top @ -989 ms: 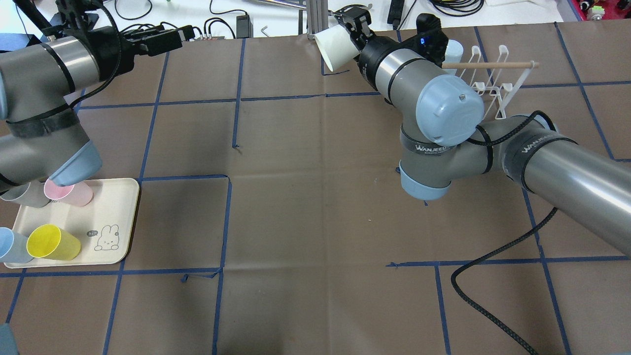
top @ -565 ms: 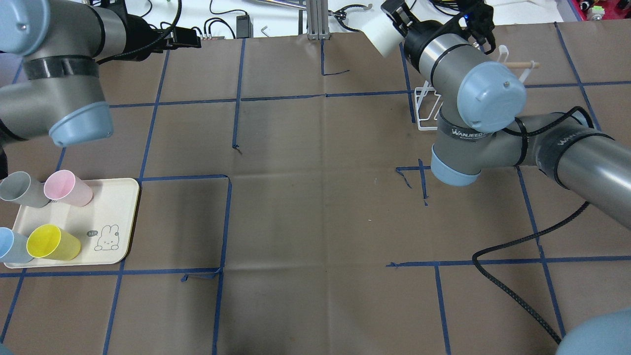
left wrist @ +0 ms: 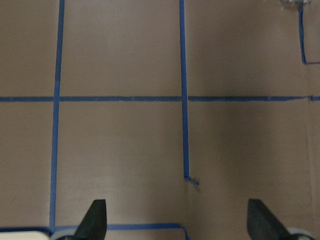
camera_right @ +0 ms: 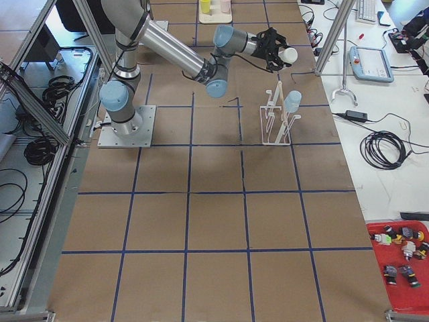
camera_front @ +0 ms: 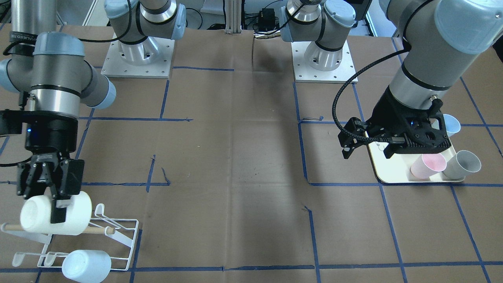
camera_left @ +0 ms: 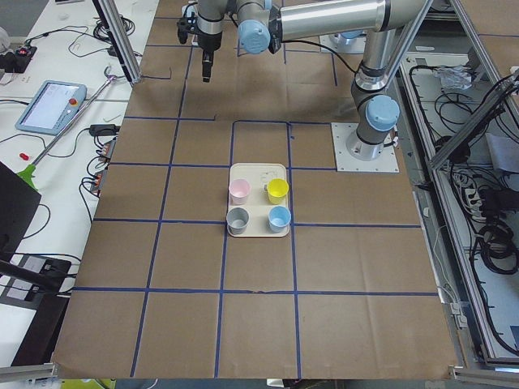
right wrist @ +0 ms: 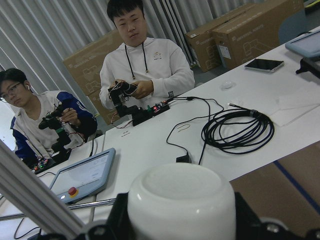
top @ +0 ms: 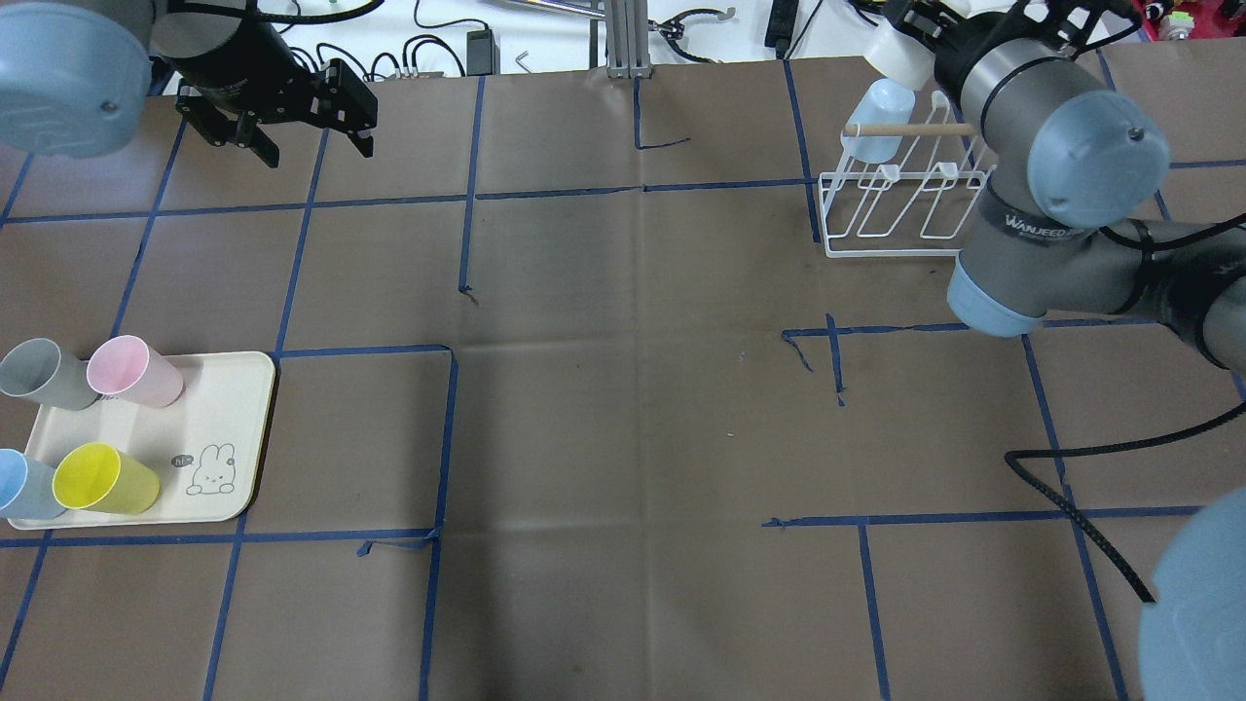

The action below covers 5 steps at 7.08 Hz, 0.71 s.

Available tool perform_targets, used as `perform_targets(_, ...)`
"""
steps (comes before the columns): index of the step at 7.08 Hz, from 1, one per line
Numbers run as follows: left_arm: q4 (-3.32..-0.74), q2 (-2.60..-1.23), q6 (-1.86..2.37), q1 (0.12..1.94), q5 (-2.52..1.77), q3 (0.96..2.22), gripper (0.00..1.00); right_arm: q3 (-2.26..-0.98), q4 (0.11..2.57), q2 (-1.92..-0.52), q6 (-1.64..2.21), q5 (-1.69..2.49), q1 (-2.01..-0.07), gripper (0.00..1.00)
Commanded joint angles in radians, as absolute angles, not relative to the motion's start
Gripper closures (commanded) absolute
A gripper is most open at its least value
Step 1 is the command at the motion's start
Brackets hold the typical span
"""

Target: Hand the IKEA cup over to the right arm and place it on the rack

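Note:
My right gripper is shut on a white IKEA cup. It holds the cup on its side, well higher than the wooden dowel of the white wire rack. The cup does not touch the dowel. In the overhead view the right gripper and the white cup are at the rack's far end. The right wrist view shows the cup's base between the jaws. My left gripper is open and empty over the table's left side; its fingertips are spread wide.
A pale blue cup hangs on the rack. A cream tray at the front left holds pink, grey, yellow and blue cups. The right arm's black cable hangs above the table. Operators sit behind the far edge.
My right arm has swung right with the white cup, from the back centre to the rack's far end. My left arm has swung round, and its open gripper now points down.

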<state>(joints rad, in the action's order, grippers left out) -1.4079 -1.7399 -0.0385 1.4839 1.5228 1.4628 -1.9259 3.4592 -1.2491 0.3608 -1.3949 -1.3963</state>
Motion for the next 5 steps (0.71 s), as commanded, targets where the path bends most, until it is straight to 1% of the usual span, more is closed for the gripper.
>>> perform_targets(1,-1.482,-1.712,-0.014,1.511,1.531,1.472,0.01,-1.893,3.461,-1.227,0.13,-1.39,-1.313,0.91)
perform_targets(2,-1.486,-1.688,-0.011,1.514,1.531,1.5,0.0,-1.853,3.502,-1.176,0.029,-1.388,-1.31,0.91)
perform_targets(3,-1.486,-1.652,-0.012,1.514,1.532,1.547,0.0,-1.826,3.605,-1.111,-0.029,-1.388,-1.302,0.91)
perform_targets(4,-1.474,-1.619,-0.014,1.514,1.532,1.592,0.0,-1.8,3.641,-1.059,-0.031,-1.359,-1.284,0.91)
perform_targets(5,-1.473,-1.602,-0.014,1.514,1.534,1.607,0.0,-1.783,3.68,-1.03,-0.032,-1.291,-1.249,0.91)
